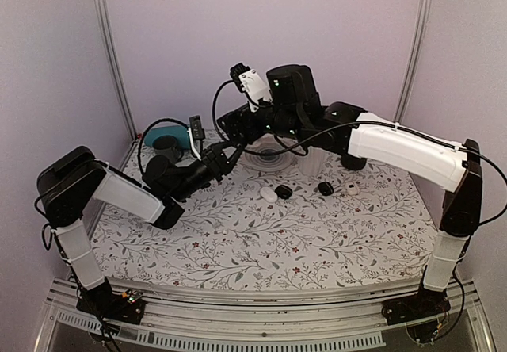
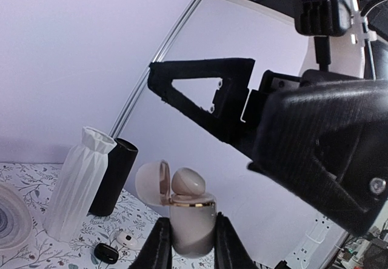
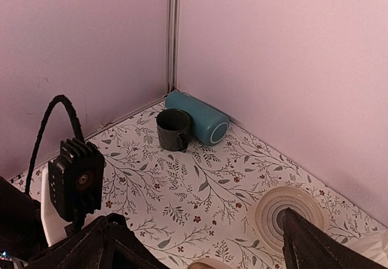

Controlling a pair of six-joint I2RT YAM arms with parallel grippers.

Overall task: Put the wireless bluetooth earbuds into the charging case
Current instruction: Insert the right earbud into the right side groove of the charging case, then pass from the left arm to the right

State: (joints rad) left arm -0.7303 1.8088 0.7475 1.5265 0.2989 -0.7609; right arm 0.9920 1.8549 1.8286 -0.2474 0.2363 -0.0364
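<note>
My left gripper [image 2: 191,222] is shut on the white charging case [image 2: 193,217] and holds it upright in the air, lid [image 2: 150,184] flipped open to the left. One white earbud [image 2: 188,183] sits on top of the case, sticking up from a well. My right gripper [image 3: 206,254] is open and empty directly above it; one of its black fingers [image 2: 200,93] hangs over the case. The case's rim [image 3: 209,263] shows at the bottom edge between the right fingers. In the top view the two grippers meet, left [image 1: 230,154] under right [image 1: 235,134]. A second earbud is not clearly seen.
On the mat lie a white oval pod [image 1: 269,195], two black pods [image 1: 283,191] [image 1: 325,187] and a small white piece with a dark spot [image 2: 125,239]. A white vase [image 2: 79,184], black cylinder [image 2: 115,175], ribbed plate [image 3: 273,211], dark mug [image 3: 173,129] and blue tumbler [image 3: 200,116] stand behind.
</note>
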